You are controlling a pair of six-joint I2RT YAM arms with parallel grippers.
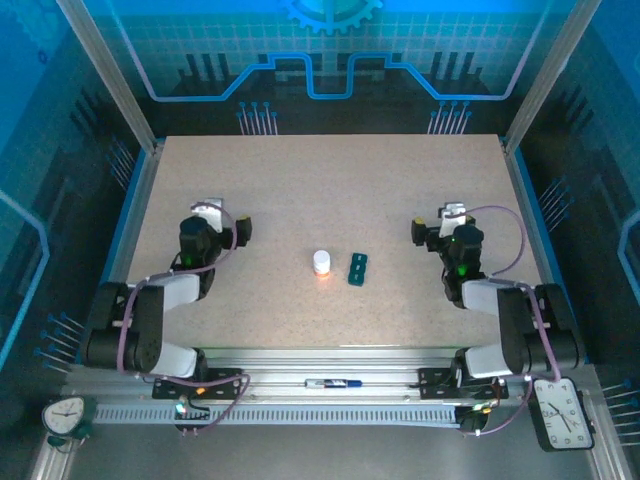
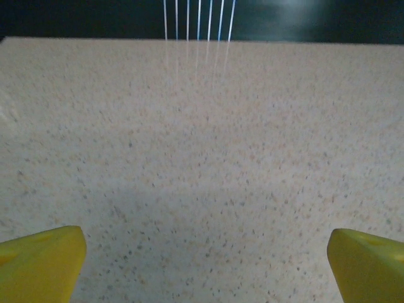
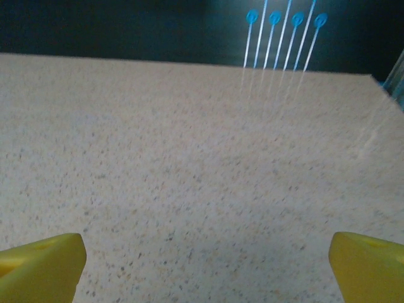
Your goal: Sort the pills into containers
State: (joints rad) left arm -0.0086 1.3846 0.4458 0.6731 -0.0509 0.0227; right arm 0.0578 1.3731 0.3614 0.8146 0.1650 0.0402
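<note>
A small dark teal pill box, a short strip of square compartments, lies near the middle of the table. Just left of it stands an orange bottle with a white cap. No loose pills can be made out. My left gripper is moving above the left side of the table, well away from both. My right gripper is moving above the right side, also apart from them. In each wrist view the yellow fingertips stand wide apart over bare table, with nothing between them.
The speckled beige table has aluminium frame posts at its left and right edges. A marker pen lies on the rail in front of the arm bases. Two clocks sit at the near corners.
</note>
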